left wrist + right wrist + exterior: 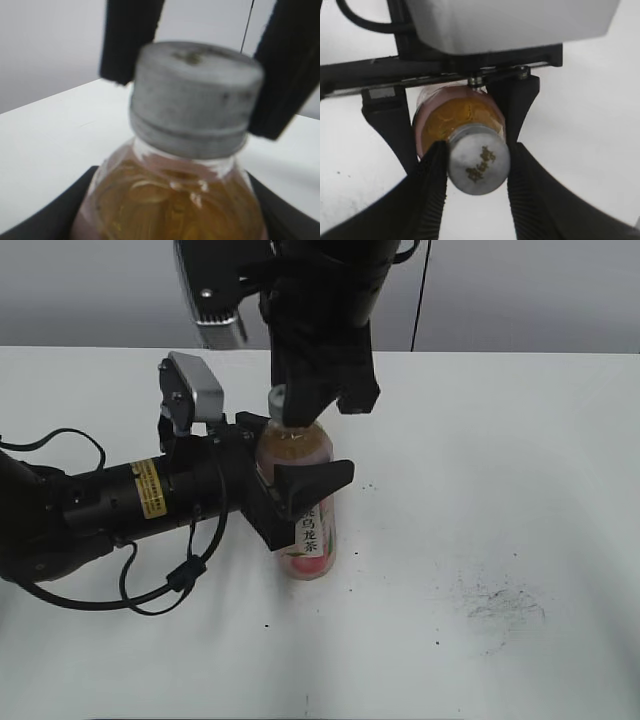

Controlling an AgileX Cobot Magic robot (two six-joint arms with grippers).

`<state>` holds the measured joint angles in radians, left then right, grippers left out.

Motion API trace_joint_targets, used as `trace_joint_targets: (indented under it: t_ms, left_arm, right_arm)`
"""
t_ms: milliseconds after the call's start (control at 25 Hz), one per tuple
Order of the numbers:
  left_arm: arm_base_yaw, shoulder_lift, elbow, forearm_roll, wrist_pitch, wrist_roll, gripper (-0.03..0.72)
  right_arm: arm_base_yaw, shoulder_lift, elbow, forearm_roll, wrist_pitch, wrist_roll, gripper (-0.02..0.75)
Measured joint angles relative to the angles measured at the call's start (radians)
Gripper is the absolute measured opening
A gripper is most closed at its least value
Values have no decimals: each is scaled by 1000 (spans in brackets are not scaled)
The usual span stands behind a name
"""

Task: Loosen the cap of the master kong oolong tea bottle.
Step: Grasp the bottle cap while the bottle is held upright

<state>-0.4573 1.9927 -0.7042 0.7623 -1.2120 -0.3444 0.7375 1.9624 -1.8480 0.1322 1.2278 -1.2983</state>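
The master kong oolong tea bottle [312, 530] stands upright on the white table, amber tea showing above its pink-and-white label. My left gripper [290, 455] reaches in from the left and is shut on the bottle's upper body. In the left wrist view the bottle [175, 200] fills the space between its jaws [175, 220]. The white-grey cap [277, 397] is on the neck. My right gripper [300, 410] comes down from above and is shut on the cap [479, 165], with its ribbed fingers [477, 172] pressed against both sides. The cap [195, 95] shows between those two fingers.
The left arm and its looping black cable [160, 580] lie across the table's left side. A dark smudge [500, 605] marks the table at the right. A grey wall stands behind the table's far edge [520, 350].
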Motion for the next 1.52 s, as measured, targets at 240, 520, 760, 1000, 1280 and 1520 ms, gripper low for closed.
trace_joint_targets:
  t_ms: [240,520,760,1000,1280,1520]
  left_arm:
    - [0,0,0,8,0,2,445]
    - [0,0,0,10,0,3,445]
    - [0,0,-3,16,0,3,445]
    - [0,0,-7,25,2,4,445]
    - [0,0,-8,28,2,4,445]
    - [0,0,-8,29,2,4,445]
  right_arm:
    - [0,-2,0,0,3,-353,276]
    - [1,-3,-1,0,-3,-783,276]
    - [2,-4,-1,-3,0,-629,281]
    - [3,0,-1,-13,-4,23,519]
    - [4,0,-1,-23,-4,714,524]
    - [4,0,-1,-22,-4,1158,458]
